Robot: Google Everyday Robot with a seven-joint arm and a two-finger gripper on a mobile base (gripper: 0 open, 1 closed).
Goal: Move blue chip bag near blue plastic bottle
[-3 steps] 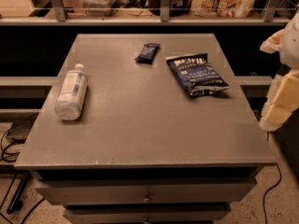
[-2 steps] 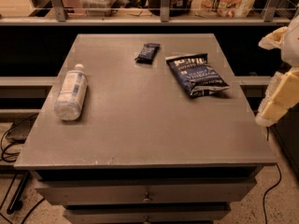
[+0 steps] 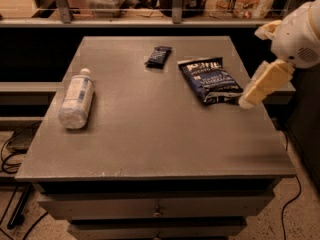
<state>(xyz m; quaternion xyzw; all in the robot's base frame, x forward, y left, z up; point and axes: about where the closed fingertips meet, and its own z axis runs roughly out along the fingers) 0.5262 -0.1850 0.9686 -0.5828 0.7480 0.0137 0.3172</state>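
The blue chip bag (image 3: 210, 80) is laid flat on the tabletop (image 3: 160, 139). The gripper (image 3: 247, 100) is held just beside the bag's near right corner and angled down toward it, judged to be lined up for a grasp. It is spread open. The blue plastic bottle (image 3: 76, 100) is laid on its side well to the left of the bag, so a carry across is judged necessary. A small dark wrapper (image 3: 158, 56) is left near the bag's far left corner.

One blue chip bag (image 3: 210, 80) is counted; one blue plastic bottle (image 3: 76, 99) is counted; one small dark wrapper (image 3: 158, 56) is counted; one table (image 3: 150, 149) is seen beneath them; one gripper (image 3: 248, 99) is seen at the table's right edge, just beside the bag.
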